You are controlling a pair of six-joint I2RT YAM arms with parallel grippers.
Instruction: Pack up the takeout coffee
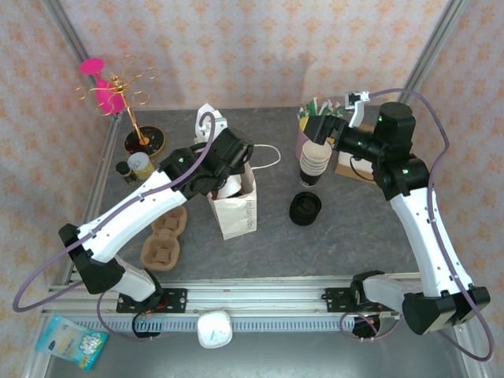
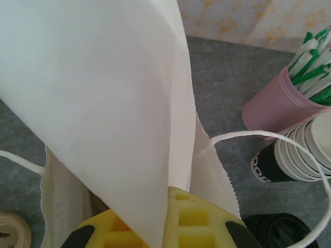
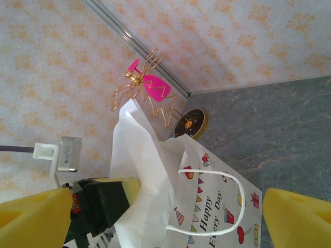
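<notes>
A white "Happy Every Day" paper bag (image 1: pixel 236 213) stands mid-table, with a sheet of white tissue paper (image 1: pixel 209 120) rising out of it. My left gripper (image 1: pixel 236 160) is at the bag's mouth. In the left wrist view its yellow fingers (image 2: pixel 201 219) are shut on the tissue paper (image 2: pixel 103 103), which runs down between them. My right gripper (image 1: pixel 324 126) hovers open over the nested stack of black and white cups (image 1: pixel 313 161). Nothing lies between its yellow fingers (image 3: pixel 297 217), which face the bag (image 3: pixel 222 206). The takeout coffee is hidden.
A low black pile of lids (image 1: pixel 305 209) lies right of the bag. A pink holder of green stirrers (image 1: pixel 309 118) stands behind the cup stack. A brown cup carrier (image 1: pixel 164 236) lies left of the bag. A gold wire stand (image 1: pixel 134 118) and small jars (image 1: pixel 140 164) are at far left.
</notes>
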